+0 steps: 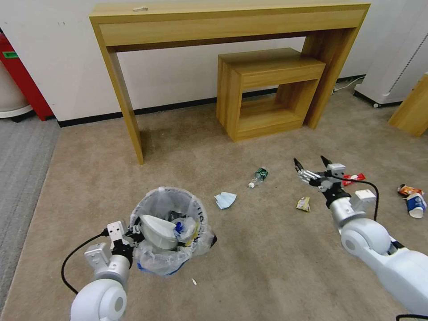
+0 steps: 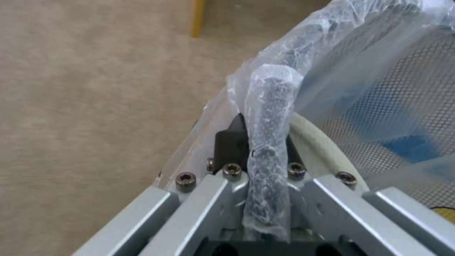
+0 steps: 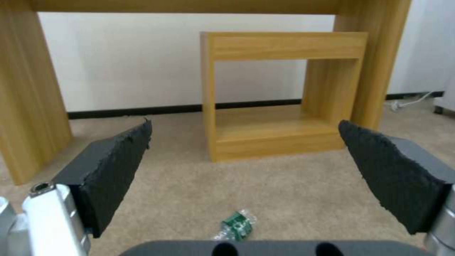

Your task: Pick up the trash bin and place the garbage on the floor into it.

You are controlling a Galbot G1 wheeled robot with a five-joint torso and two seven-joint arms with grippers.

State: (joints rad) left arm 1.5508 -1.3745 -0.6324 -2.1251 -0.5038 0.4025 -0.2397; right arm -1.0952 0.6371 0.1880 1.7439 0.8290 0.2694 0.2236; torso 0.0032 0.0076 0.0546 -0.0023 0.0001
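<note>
Trash bin (image 1: 171, 229) down on the beige carpet (image 1: 249, 267), lined with crinkly plastic, already holding a white slipper and other litter. Rim clamped at its near-left side by the left gripper (image 1: 133, 235), fingers (image 2: 231, 144) pinched tight on the bagged edge. Blue face mask (image 1: 225, 199) just right of the bin; green-label bottle (image 1: 258, 176) farther out. Beyond that, right gripper (image 1: 312, 166) held above the floor with its 2 pads (image 3: 113, 170) spread wide, bottle just below and ahead. Yellow wrapper (image 1: 303, 204) beside that arm; red packet (image 1: 354, 178), orange wrapper and paper cup (image 1: 412, 198) to its right.
</note>
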